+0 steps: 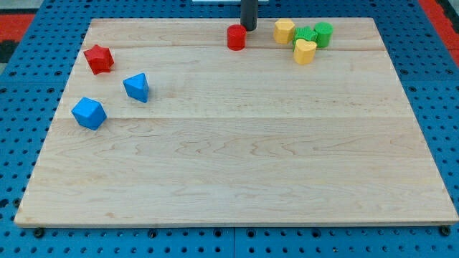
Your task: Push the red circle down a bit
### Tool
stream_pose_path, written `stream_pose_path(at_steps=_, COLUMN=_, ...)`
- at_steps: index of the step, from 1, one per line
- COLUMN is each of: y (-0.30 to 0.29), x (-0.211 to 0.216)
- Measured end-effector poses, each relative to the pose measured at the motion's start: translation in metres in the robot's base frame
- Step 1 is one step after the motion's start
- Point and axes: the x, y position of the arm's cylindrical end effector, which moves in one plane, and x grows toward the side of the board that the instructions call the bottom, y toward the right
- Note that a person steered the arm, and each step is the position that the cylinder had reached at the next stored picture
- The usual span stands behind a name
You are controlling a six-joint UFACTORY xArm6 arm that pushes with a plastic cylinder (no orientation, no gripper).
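Your arm carries no claw, so nothing can open, close or hold: it ends in a straight dark rod, and my tip (248,29) rests on the wooden board (237,165) near the view's top edge. The tip stands just beside the red circle (236,37), at its upper right; whether the two touch cannot be told.

You see the red circle as a short upright cylinder, flat top facing up, near the board's top edge and a little left of the rod.

To the view's right of the tip lies a tight cluster: a yellow block (284,31), a green block (305,34), a green cylinder (323,34) and a yellow heart-shaped block (305,51).

Well apart, at the view's left, lie a red star (98,59), a blue block (136,87) and a second, lower blue block (89,113).
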Motion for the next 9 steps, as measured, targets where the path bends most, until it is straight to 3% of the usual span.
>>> stream_pose_path(at_steps=6, y=0.001, x=-0.012)
stream_pose_path(at_steps=9, y=-0.015, x=0.018)
